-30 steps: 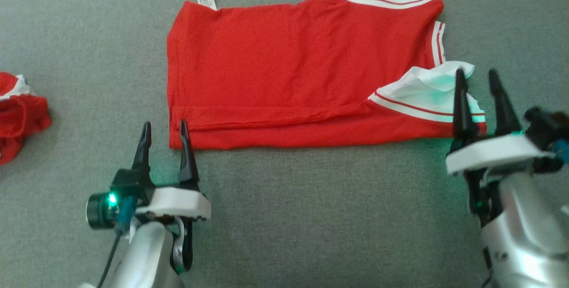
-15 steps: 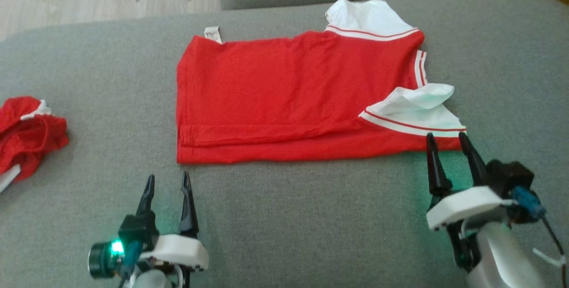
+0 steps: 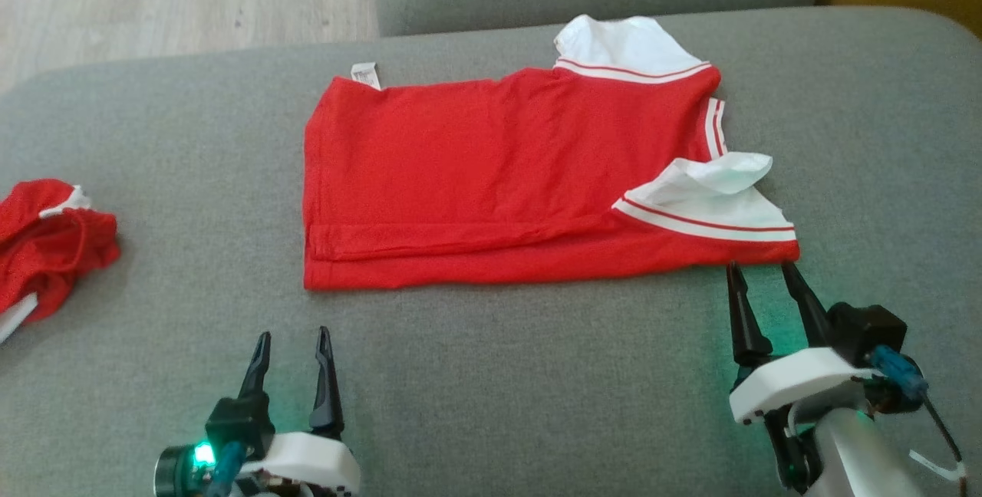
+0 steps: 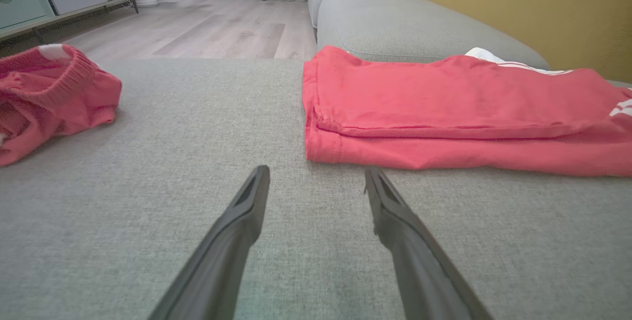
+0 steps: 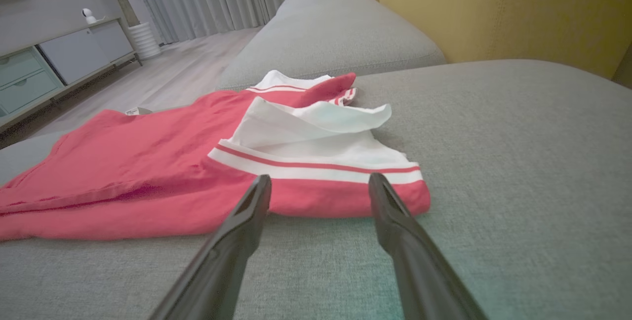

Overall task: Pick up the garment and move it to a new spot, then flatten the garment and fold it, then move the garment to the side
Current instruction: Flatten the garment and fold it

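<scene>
Back from the garment (image 3: pixel 476 175) have come our left gripper (image 3: pixel 292 332) and right gripper (image 3: pixel 760 265).
Both jaws stand apart, empty; the folded garment lies flat on the sofa (image 3: pixel 537 374), right tips just beside its corner, left tips clear of it.

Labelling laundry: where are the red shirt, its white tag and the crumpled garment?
red shirt (image 3: pixel 491 167), head view, middle of its body
white tag (image 3: pixel 365 75), head view, middle of the tag
crumpled garment (image 3: pixel 54 248), head view, red bulk

Head view looks down on the sofa cushion (image 3: pixel 499 374); 2 wrist views skim low across it, sharing the red shirt (image 3: pixel 476 167).
</scene>
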{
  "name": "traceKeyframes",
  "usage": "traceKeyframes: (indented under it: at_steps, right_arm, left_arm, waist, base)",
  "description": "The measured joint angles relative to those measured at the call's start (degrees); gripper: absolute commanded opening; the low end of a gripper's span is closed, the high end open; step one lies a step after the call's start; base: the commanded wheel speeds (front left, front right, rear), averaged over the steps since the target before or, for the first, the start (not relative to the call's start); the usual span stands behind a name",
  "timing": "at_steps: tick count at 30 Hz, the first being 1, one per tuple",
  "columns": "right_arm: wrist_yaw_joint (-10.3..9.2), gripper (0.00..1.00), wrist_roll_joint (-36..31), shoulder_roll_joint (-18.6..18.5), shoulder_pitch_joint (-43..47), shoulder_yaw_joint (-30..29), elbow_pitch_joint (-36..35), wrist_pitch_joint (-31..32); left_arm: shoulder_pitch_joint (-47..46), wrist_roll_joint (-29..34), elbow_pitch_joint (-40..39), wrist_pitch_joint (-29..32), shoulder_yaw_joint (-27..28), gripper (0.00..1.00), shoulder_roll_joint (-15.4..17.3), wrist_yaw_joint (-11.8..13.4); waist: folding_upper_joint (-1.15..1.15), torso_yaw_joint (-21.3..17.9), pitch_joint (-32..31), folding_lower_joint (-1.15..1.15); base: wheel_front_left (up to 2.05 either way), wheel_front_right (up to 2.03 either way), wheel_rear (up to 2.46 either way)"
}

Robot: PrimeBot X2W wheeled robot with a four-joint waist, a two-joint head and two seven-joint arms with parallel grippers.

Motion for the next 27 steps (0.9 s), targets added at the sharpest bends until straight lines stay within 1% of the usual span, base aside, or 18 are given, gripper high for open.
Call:
traceKeyframes:
  at_steps: [2,6,12,16,21,24,25,26,27]
  right_arm:
    - [0.00,1.00,0.0,0.0,-0.1,0.0,-0.2,0.0]
    - [0.00,1.00,0.0,0.0,-1.2,0.3,-0.6,0.0]
    - [0.00,1.00,0.1,0.0,-4.2,0.6,-1.4,0.0]
    - [0.00,1.00,0.1,-0.1,-6.2,0.5,-2.2,0.0]
    - [0.00,1.00,0.6,-0.2,-7.0,-0.2,-2.7,0.0]
    - [0.00,1.00,0.0,-0.9,-7.1,-1.4,-2.5,0.0]
    - [0.00,1.00,-0.4,-1.1,-7.2,-1.9,-2.1,0.0]
    - [0.00,1.00,-0.9,-1.1,-7.5,-2.4,-1.7,0.0]
    - [0.00,1.00,-1.4,-1.1,-7.9,-2.8,-1.0,0.0]
  left_arm:
    - [-0.2,-0.2,0.0,0.0,-0.1,1.00,0.0,0.0]
    - [-1.9,-1.2,1.3,0.0,-0.9,1.00,0.0,-1.4]
    - [-8.6,-2.2,3.4,0.0,-0.5,1.00,0.0,-2.5]
    - [-11.9,-3.6,5.5,0.0,1.0,1.00,0.0,-2.2]
    - [-12.5,-3.6,8.4,0.0,1.8,1.00,-0.1,-2.6]
    - [-14.1,-4.3,10.2,-0.5,1.9,1.00,0.0,-2.9]
    - [-14.6,-4.6,10.6,-0.5,1.9,0.82,0.0,-2.9]
    - [-14.9,-4.6,11.0,-0.5,1.7,0.54,0.0,-2.9]
    - [-15.3,-4.7,11.5,-0.7,1.5,0.31,0.0,-3.1]
  waist:
    - [0.00,-0.1,0.8,0.00]
    - [0.00,-0.4,2.8,0.01]
    - [0.00,-0.9,6.7,0.01]
    - [0.00,-1.5,9.2,0.02]
    - [0.00,-2.5,10.9,0.02]
    - [0.00,-3.1,12.0,0.00]
    - [0.00,-3.2,12.1,0.00]
    - [0.00,-3.2,12.2,0.00]
    - [0.00,-3.1,12.3,0.00]
  base:
    - [0.00,0.00,0.00]
    - [0.00,0.00,0.00]
    - [0.00,0.00,0.00]
    - [0.00,0.00,0.00]
    - [0.00,0.00,0.00]
    - [0.00,0.00,0.00]
    - [0.00,0.00,0.00]
    - [0.00,0.00,0.00]
    - [0.00,0.00,0.00]
